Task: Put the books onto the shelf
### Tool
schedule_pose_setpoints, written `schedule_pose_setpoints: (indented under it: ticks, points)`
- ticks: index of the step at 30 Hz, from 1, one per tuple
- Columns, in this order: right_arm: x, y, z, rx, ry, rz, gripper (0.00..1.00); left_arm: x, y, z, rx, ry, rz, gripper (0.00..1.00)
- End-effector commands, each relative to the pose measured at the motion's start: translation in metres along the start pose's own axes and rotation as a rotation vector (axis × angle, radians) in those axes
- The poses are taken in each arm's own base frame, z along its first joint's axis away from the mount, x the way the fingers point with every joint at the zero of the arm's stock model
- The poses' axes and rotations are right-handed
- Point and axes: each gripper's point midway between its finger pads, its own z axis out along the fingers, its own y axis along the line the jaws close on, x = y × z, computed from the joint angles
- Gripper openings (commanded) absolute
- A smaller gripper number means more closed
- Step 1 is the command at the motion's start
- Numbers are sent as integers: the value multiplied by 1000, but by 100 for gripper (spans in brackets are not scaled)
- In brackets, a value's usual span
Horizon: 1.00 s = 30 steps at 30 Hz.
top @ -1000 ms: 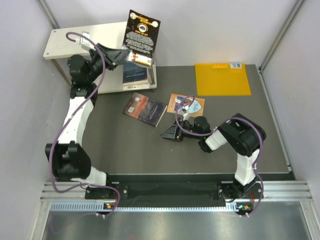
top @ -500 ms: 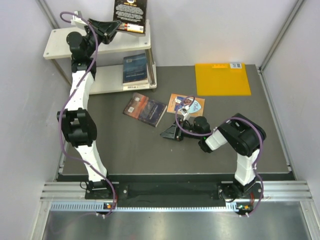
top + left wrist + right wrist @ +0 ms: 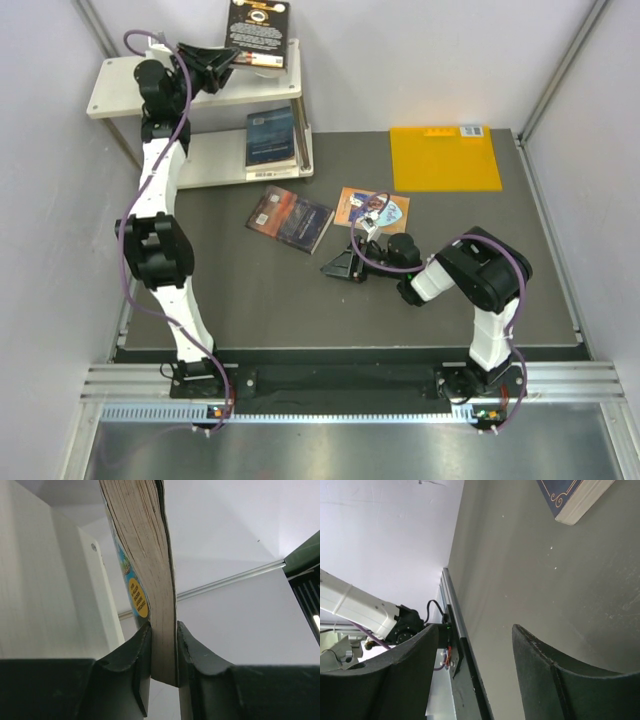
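- grip of the left gripper [image 3: 232, 60]: fingers pinch the black book [image 3: 258, 22] by one edge, its long axis rising straight out of them
- shelf [image 3: 120, 90]: its top board lies just beside and under this gripper
- right gripper [image 3: 340, 268] is spread and empty, well apart from the shelf, so the left arm is nearer

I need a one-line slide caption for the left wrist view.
Left pincer shut on a paperback, page edge toward camera, white shelf at left.
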Motion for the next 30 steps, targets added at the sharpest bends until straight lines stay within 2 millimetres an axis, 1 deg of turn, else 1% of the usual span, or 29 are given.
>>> schedule_pose_setpoints:
  ticks: [1,4,5,8,9,11,13,14,15,16,17,18,20,22,23,24,25,26,27,28,29,30]
  points:
    - [-6,17,-1,-54,-26,-58,61,-12,-28,1,74,-33,55,30]
    - [-7,17,-1,-55,-27,-59,61,-13,-21,3,54,-29,44,34]
    - [-6,16,-1,-53,-26,-56,61,-13,-18,4,43,-30,38,39]
    - [-6,16,-1,-55,-23,-54,61,-14,-18,4,37,-41,48,48]
    - [-6,16,-1,-53,-23,-52,61,-15,-20,3,37,-44,52,58]
    - [-6,17,-1,-57,-24,-54,61,-16,-23,3,38,-49,65,61]
    - [-6,16,0,-55,-23,-53,61,-15,-20,4,35,-42,62,53]
    - [-6,16,-1,-57,-24,-54,61,-16,-22,4,41,-45,62,43]
    - [-5,17,0,-62,-21,-54,61,-17,-21,5,44,-47,63,24]
    - [-5,17,-1,-63,-22,-52,61,-17,-21,5,44,-48,62,13]
    - [-5,17,-1,-63,-22,-52,61,-16,-21,6,45,-47,56,4]
    - [-5,17,-1,-62,-21,-48,61,-17,-19,6,42,-48,54,0]
    - [-5,17,-2,-63,-23,-50,62,-17,-18,6,41,-45,56,0]
    - [-5,18,-2,-66,-25,-53,62,-16,-23,4,44,-48,66,0]
    - [-5,19,-1,-68,-24,-54,61,-17,-17,3,31,-62,67,0]
    - [-5,17,-1,-64,-24,-50,61,-17,-28,-1,40,-72,82,0]
    - [-4,17,-1,-63,-22,-49,62,-17,-22,-3,23,-83,80,0]
    - [-5,17,-1,-66,-23,-49,62,-18,-21,-4,15,-94,93,0]
    - [-4,17,-1,-65,-21,-48,62,-20,-32,-9,20,-120,107,0]
    - [-5,18,-1,-69,-22,-51,62,-20,-25,-11,3,-129,104,0]
    - [-5,17,-1,-67,-22,-50,62,-19,-24,-12,-3,-135,114,0]
    - [-5,19,-2,-72,-24,-52,62,-22,-31,-16,0,-157,126,0]
